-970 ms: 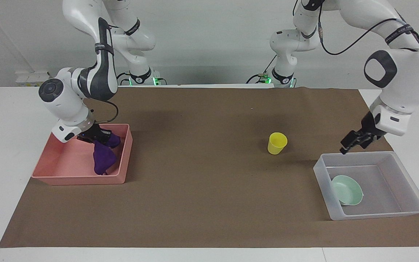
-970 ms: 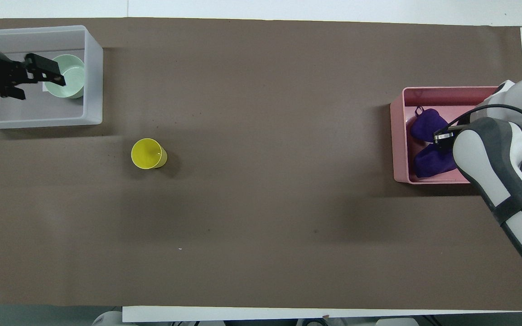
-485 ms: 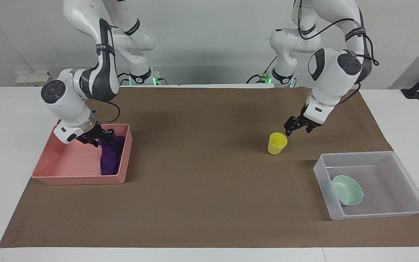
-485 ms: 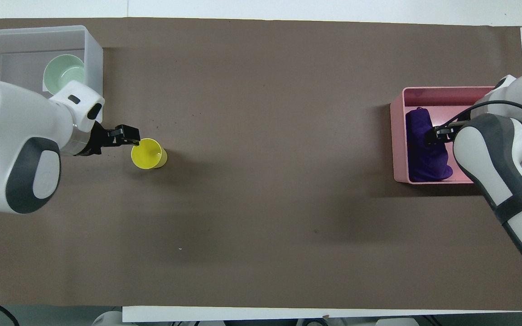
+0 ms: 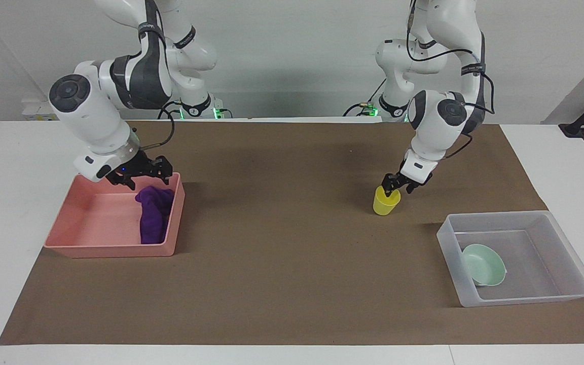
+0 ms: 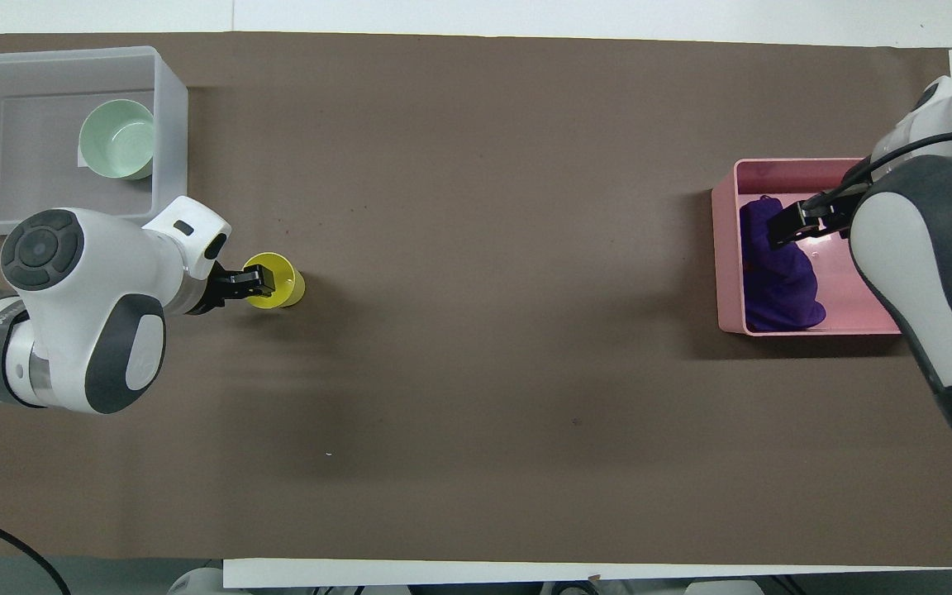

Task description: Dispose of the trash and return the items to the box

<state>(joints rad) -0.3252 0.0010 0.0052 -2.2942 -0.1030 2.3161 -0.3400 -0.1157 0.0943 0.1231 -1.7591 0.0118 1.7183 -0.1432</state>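
Note:
The deep-purple rag [image 5: 152, 213] lies loose in the pink tray [image 5: 94, 223], against the wall toward the table's middle; it also shows in the overhead view [image 6: 778, 268]. My right gripper [image 5: 141, 177] is open and empty just above the rag [image 6: 792, 223]. The yellow cup [image 5: 386, 204] stands upright on the brown mat [image 6: 276, 281]. My left gripper [image 5: 397, 188] is open at the cup's rim, on the side nearer the left arm's end of the table. The mint-green bowl [image 5: 483, 264] sits in the clear-grey box [image 5: 571, 263], also seen in the overhead view [image 6: 116, 149].
The brown mat [image 5: 282, 243] covers most of the white table. The box [image 6: 168, 124] stands at the left arm's end, farther from the robots than the cup. The pink tray [image 6: 806, 173] stands at the right arm's end.
My right gripper let go of the rag and rose; the rag dropped into the pink tray. My left gripper swung from over the box to the yellow cup's rim.

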